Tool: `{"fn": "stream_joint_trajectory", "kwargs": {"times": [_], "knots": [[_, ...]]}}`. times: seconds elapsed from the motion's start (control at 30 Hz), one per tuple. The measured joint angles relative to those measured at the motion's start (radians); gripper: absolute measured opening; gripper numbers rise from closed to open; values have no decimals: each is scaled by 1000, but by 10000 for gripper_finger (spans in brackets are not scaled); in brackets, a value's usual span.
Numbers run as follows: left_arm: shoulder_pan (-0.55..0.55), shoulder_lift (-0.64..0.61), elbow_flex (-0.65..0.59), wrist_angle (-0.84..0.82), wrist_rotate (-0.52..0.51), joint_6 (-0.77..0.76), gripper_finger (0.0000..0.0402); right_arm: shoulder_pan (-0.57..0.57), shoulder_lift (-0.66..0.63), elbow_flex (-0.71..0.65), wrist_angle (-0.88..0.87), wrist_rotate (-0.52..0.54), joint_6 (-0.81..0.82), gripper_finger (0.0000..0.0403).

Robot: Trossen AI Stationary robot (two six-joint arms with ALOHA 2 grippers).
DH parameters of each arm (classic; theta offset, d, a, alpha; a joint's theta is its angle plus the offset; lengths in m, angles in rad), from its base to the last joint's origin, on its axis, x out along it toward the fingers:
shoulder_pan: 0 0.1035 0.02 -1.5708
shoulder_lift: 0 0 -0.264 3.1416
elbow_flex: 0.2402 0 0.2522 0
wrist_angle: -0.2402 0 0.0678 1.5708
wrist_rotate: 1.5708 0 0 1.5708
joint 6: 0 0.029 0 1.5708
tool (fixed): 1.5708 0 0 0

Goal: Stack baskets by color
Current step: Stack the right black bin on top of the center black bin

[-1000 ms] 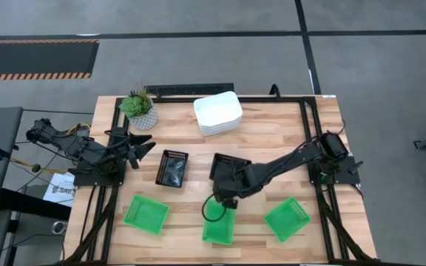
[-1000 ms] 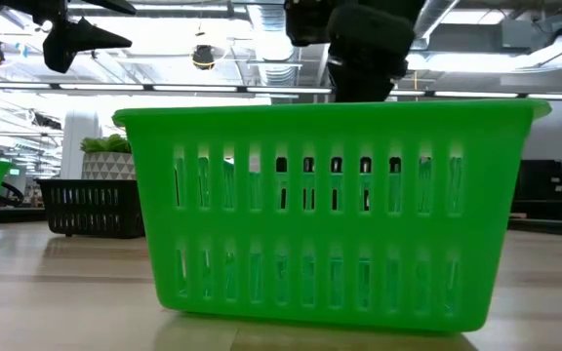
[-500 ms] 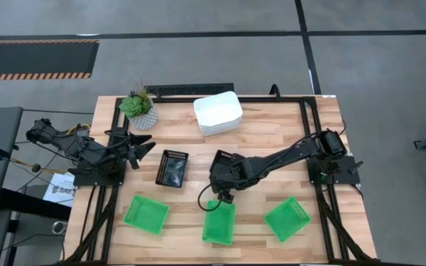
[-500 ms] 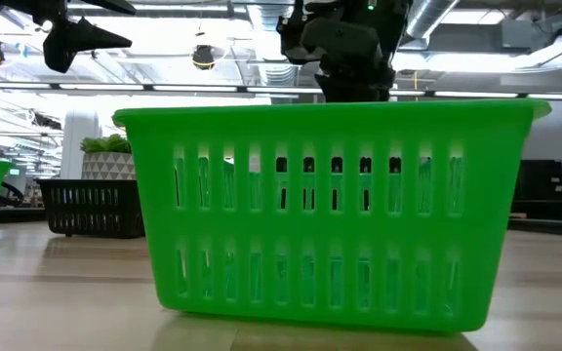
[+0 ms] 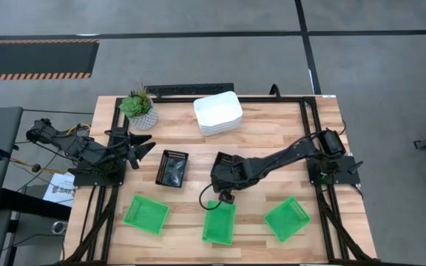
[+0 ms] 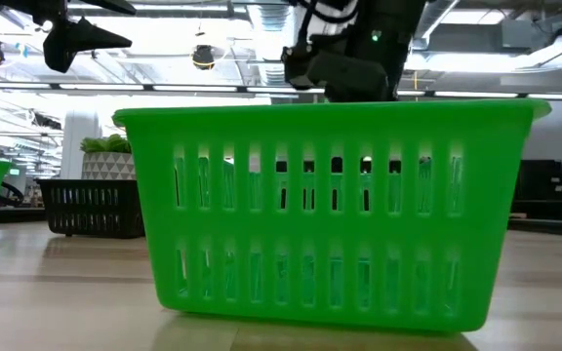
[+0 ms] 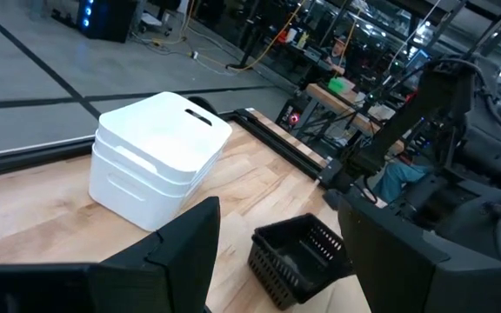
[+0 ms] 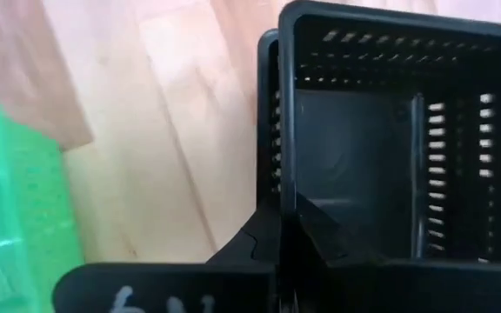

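While both dark arms reach in from the sides, the bench (image 5: 272, 140) shows pale wooden planks with a black metal frame round the edge. 3 bright green baskets sit apart in a row along its near side: the left green basket (image 5: 146, 214), the middle green basket (image 5: 219, 223) and the right green basket (image 5: 287, 218), each of glossy plastic with slotted walls and rounded corners. Smooth white baskets (image 5: 218, 112) stand nested in a stack at the far side. Near the centre sits a black basket (image 5: 172, 168) with perforated sides. A small spiky green plant in a pale pot (image 5: 139, 108) stands at the far left corner. Above the middle basket's far rim, the right claw (image 5: 225, 195) looks pinched nearly closed, holding another black basket by the rim. Off to the left, the left claw (image 5: 145, 145) waits with fingers spread.
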Motion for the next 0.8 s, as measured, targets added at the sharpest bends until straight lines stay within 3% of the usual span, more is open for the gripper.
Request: {"fn": "stream_joint_trajectory", "kwargs": {"times": [0.5,0.8], "knots": [[0,0,0,0,-6,22,224,-122,0,-21,36,1,-347,35],[0,0,0,0,-5,21,224,-199,0,-21,45,-28,-469,115]]}}
